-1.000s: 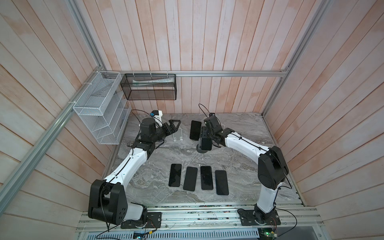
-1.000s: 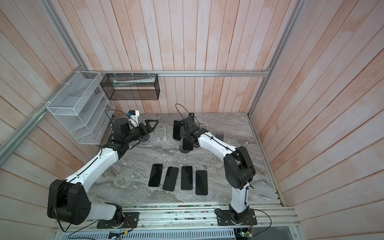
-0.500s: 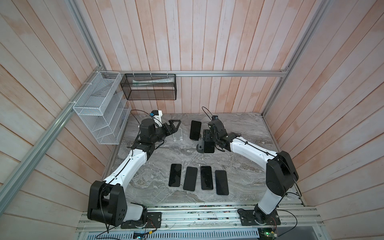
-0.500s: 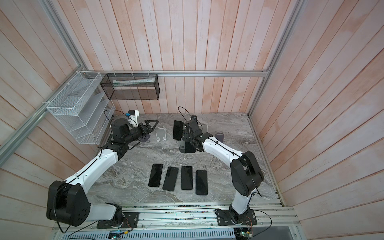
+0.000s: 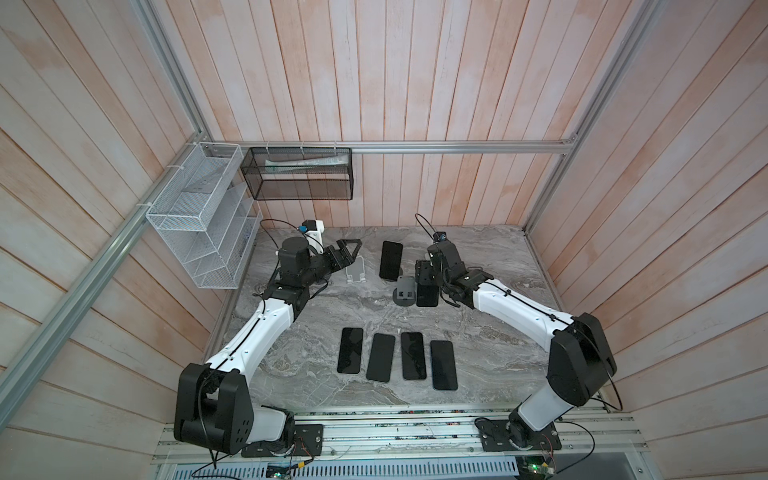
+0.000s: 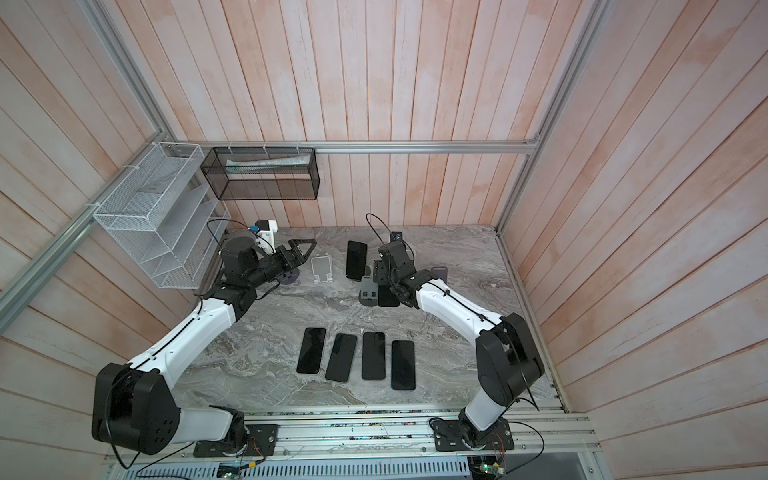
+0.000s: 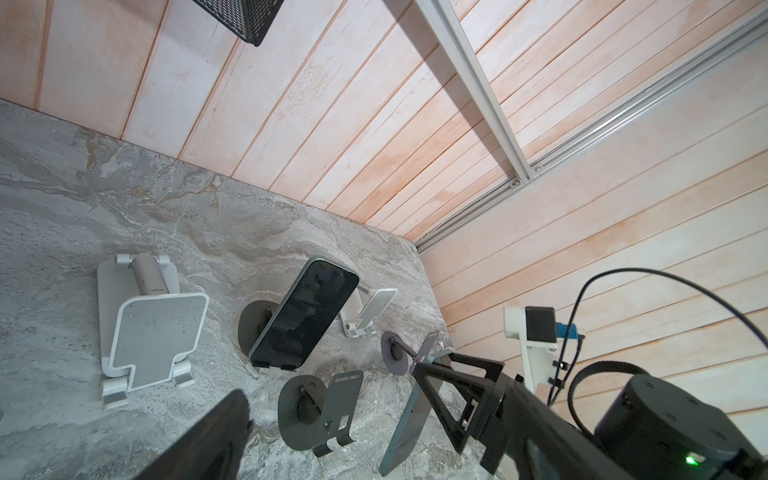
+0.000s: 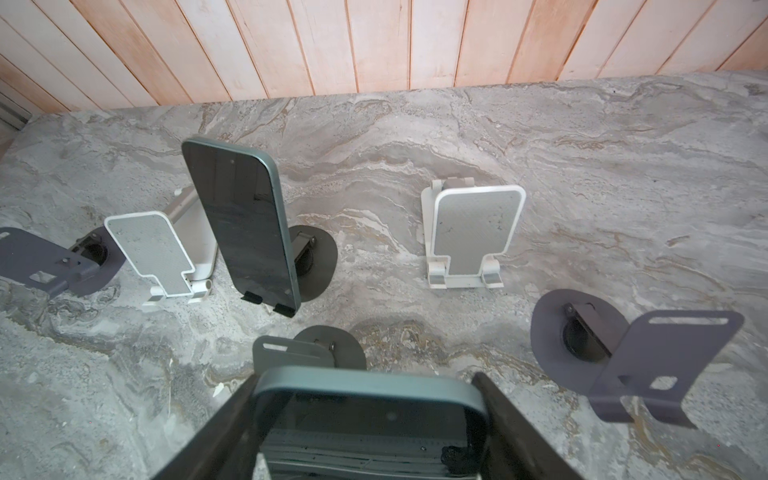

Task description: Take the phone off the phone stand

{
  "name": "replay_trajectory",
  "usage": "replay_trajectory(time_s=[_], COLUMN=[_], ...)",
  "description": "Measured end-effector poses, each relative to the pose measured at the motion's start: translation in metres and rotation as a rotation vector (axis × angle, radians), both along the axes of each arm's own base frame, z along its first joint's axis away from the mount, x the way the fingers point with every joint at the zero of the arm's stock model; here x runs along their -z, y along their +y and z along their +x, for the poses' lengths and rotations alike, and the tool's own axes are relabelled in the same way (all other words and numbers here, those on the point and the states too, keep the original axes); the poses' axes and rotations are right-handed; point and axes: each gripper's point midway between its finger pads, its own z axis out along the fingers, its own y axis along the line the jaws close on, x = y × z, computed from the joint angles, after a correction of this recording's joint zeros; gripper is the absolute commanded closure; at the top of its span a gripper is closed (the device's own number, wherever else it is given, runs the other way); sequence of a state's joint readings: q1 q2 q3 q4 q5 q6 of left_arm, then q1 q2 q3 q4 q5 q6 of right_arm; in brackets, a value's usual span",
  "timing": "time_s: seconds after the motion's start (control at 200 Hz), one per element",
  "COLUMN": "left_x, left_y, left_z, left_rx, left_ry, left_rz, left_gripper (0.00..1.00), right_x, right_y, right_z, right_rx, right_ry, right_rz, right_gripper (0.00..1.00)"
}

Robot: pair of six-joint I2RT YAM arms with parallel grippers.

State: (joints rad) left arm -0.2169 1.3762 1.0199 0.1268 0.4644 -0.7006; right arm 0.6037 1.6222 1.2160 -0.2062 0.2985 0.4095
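Observation:
My right gripper (image 5: pixel 427 277) (image 8: pixel 370 419) is shut on the long edges of a dark phone (image 5: pixel 427 293) (image 6: pixel 388 296) (image 8: pixel 370 415) with a grey-green rim. The phone hangs upright just right of the empty dark grey phone stand (image 5: pixel 404 293) (image 6: pixel 369 293) (image 8: pixel 291 349) and is clear of its hooks. In the left wrist view the phone (image 7: pixel 409 415) shows edge-on beside the stand (image 7: pixel 320 409). My left gripper (image 5: pixel 351 251) (image 6: pixel 302 248) stands open at the back left, over a white stand (image 5: pixel 356 272), holding nothing.
Another phone (image 5: pixel 391 260) (image 8: pixel 245 224) leans on a dark stand behind. Several phones (image 5: pixel 382 357) lie flat in a row near the front. Empty white stands (image 8: pixel 471 232) and a purple stand (image 8: pixel 640 357) stand around. Wire baskets (image 5: pixel 208 224) hang on the left wall.
My right gripper has carried the phone off the dark grey stand, a little to the right and toward the front. The left arm has hardly moved.

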Motion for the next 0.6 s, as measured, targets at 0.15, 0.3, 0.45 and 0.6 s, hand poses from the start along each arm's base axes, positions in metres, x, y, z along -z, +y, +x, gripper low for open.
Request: replay_trajectory(time_s=[0.15,0.3,0.45,0.6], left_x=[0.001,0.001,0.004,0.003], left_y=[0.000,-0.003,-0.030,-0.084], left_z=[0.000,-0.002,-0.016,-0.039], left_rx=[-0.001,0.007,0.078,0.227], left_ry=[0.002,0.002,0.009,0.000], left_rz=[0.002,0.008,0.037,0.069], left_gripper=[0.03,0.03,0.03,0.04], right_x=[0.016,0.026,0.034,0.041], right_y=[-0.024,-0.046,-0.058,-0.060], right_z=[-0.011,-0.018,-0.023,-0.026], right_rx=[0.022,0.052,0.067,0.053], right_ry=[0.029,0.049,0.067,0.084], right_rz=[-0.032,-0.050,-0.058,-0.076], right_gripper=[0.45,0.45,0.45,0.45])
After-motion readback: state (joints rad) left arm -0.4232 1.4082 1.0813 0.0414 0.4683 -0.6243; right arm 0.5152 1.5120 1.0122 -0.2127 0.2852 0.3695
